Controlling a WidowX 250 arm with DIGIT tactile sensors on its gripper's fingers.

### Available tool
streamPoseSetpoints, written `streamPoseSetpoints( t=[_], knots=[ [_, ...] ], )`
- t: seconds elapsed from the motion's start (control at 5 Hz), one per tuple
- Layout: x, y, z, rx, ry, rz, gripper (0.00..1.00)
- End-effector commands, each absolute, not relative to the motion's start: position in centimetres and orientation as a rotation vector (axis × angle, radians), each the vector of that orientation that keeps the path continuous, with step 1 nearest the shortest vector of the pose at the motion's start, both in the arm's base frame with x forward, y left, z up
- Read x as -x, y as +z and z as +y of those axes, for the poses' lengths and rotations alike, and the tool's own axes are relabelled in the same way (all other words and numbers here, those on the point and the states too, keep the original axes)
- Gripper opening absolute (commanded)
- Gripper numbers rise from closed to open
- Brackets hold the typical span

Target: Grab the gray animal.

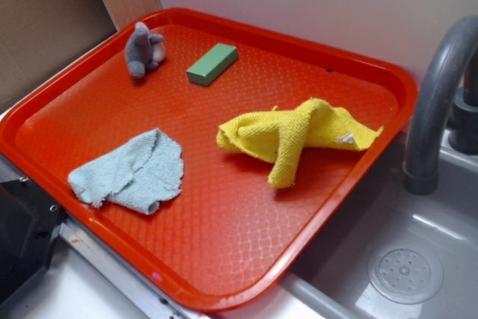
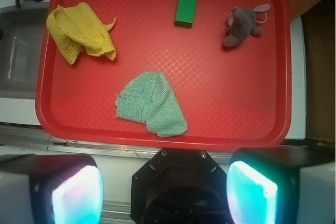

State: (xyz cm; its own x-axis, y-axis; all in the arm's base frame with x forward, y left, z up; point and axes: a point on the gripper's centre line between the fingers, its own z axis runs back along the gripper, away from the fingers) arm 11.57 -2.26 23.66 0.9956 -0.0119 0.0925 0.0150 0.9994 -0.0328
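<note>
The gray animal (image 1: pixel 142 50) is a small plush toy with a paler face, lying in the far left corner of the red tray (image 1: pixel 224 244). In the wrist view the gray animal (image 2: pixel 241 25) is at the upper right of the tray (image 2: pixel 226 93), far from the fingers. My gripper (image 2: pixel 164 192) hangs high over the tray's near rim. It is open, its glowing pads (image 2: pixel 79 195) wide apart with nothing between them. The exterior view does not show it.
A green block (image 1: pixel 212 63) (image 2: pixel 186 7) lies right of the toy. A pale blue-gray rag (image 1: pixel 131 171) (image 2: pixel 152 103) and a crumpled yellow cloth (image 1: pixel 299 136) (image 2: pixel 79 32) also lie on the tray. A gray faucet (image 1: pixel 433 102) and sink (image 1: pixel 403 259) stand beside the tray.
</note>
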Motion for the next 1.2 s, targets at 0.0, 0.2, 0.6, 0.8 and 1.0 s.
streamPoseSetpoints(
  t=[0.0,0.2,0.6,0.8,1.0],
  knots=[
    [-11.6,23.7,-2.3,0.033,-0.013,-0.092,1.00],
    [-14.4,21.6,-1.2,0.118,0.158,-0.197,1.00],
    [-18.3,18.6,2.2,0.006,0.317,-0.269,1.00],
    [-20.2,16.2,4.4,-0.045,0.374,-0.248,1.00],
    [-22.2,14.0,6.0,-0.102,0.417,-0.265,1.00]
  ],
)
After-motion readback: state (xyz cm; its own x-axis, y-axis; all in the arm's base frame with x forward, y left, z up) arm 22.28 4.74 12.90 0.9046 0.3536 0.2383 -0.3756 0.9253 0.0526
